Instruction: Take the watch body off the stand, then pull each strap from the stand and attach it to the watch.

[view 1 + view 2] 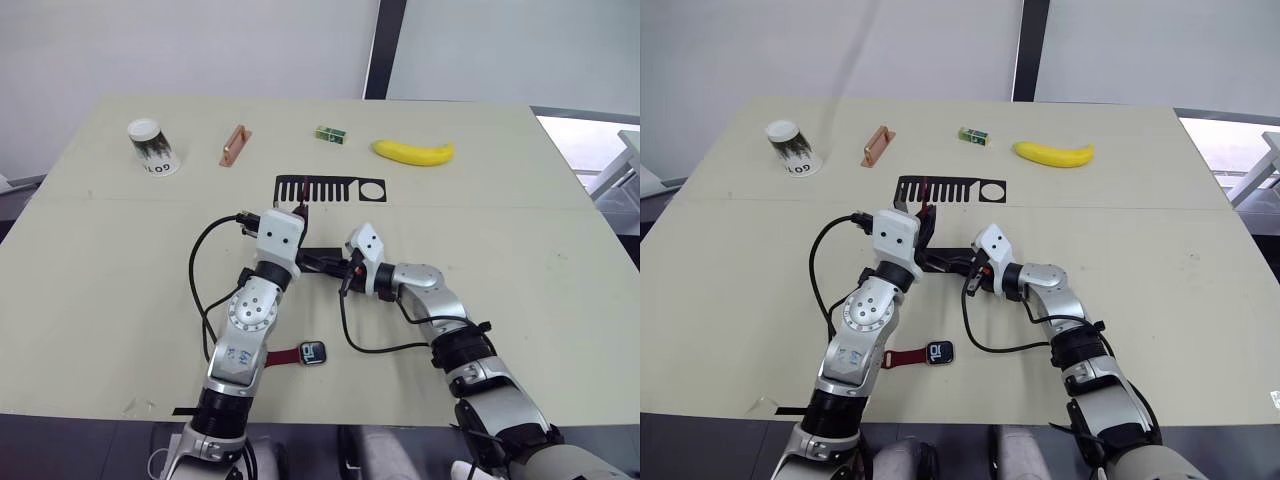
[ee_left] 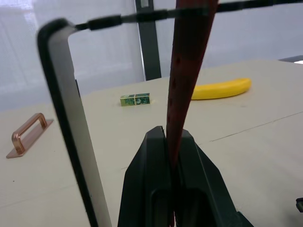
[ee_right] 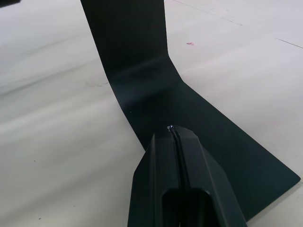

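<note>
The black stand (image 1: 330, 188) rises mid-table, its slotted top plate facing up. One dark red strap (image 2: 187, 71) hangs from a slot in that plate, and my left gripper (image 2: 171, 135) is shut on it just below the plate, beside the stand's upright (image 2: 66, 118). My right gripper (image 3: 171, 130) is shut, its tips resting on the stand's flat base (image 3: 213, 137). The watch body (image 1: 313, 353) lies on the table near the front edge. The other dark red strap (image 1: 283, 357) runs out from its left side, beside my left forearm.
Along the far side lie an upside-down paper cup (image 1: 153, 146), a copper handle (image 1: 235, 144), a small green block (image 1: 331, 134) and a banana (image 1: 413, 152). Black cables loop on the table beside both arms. The table's front edge is just below the watch.
</note>
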Tool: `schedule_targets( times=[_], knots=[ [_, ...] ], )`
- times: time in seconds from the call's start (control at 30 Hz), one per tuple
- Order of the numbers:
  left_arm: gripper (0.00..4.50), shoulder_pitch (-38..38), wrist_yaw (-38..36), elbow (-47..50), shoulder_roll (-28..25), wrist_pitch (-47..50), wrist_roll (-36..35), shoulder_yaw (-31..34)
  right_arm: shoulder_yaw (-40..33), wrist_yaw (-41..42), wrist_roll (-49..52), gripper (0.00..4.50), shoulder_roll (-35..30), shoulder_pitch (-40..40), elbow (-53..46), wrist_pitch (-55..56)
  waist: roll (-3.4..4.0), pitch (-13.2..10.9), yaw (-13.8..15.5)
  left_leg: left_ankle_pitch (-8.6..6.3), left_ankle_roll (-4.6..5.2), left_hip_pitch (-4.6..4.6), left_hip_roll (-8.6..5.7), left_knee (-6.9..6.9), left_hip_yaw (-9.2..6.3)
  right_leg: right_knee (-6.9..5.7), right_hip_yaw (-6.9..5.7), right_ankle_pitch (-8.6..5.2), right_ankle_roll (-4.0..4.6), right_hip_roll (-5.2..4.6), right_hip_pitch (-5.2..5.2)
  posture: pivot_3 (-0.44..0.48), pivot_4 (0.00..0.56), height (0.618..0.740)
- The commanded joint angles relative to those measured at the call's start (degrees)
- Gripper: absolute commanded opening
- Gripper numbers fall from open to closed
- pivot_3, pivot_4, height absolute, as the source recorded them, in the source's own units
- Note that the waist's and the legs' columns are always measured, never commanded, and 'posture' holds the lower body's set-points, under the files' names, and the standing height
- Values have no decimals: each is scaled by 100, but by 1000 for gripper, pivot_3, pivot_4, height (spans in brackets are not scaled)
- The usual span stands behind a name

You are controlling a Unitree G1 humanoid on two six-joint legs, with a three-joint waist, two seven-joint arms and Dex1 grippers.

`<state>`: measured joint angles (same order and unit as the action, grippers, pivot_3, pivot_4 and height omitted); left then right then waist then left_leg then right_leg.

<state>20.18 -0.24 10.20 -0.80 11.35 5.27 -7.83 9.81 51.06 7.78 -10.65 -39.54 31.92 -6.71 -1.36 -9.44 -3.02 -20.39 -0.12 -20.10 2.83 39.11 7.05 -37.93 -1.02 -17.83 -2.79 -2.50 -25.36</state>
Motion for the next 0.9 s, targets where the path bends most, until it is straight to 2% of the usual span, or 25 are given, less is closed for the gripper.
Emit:
schedule_targets(
  times=[0.03,0.53,0.63,0.73,0.9],
  knots=[
    [80,95,-82,218,70,-124,-63,-25,174,16,-177,0,-6,213,249,-236,0,0,0,0,0,0,0,0,0,0,0,0,0,0,0,0,150,739],
    [80,-608,-671,1051,-156,-132,-273,-166,166,-84,-203,0,62,198,343,-160,0,2,-12,0,0,1,0,0,0,6,0,0,0,-1,0,0,150,739],
    [80,-922,-1167,1379,-488,-332,-446,-288,146,-87,-197,0,59,160,361,-137,2,6,-19,0,0,2,1,-1,0,6,1,0,0,-1,0,0,150,739],
    [80,-1200,-1595,1667,-852,-467,-731,-139,75,-43,-128,0,39,126,346,-93,3,7,-19,0,0,3,2,-1,0,6,1,0,1,-1,0,0,150,739],
    [80,-1565,-2716,2123,-1600,-198,-2035,365,-65,241,120,0,-97,203,-31,-110,5,8,-12,0,-1,0,2,-2,-2,10,1,0,1,-2,0,0,150,739]
  ],
)
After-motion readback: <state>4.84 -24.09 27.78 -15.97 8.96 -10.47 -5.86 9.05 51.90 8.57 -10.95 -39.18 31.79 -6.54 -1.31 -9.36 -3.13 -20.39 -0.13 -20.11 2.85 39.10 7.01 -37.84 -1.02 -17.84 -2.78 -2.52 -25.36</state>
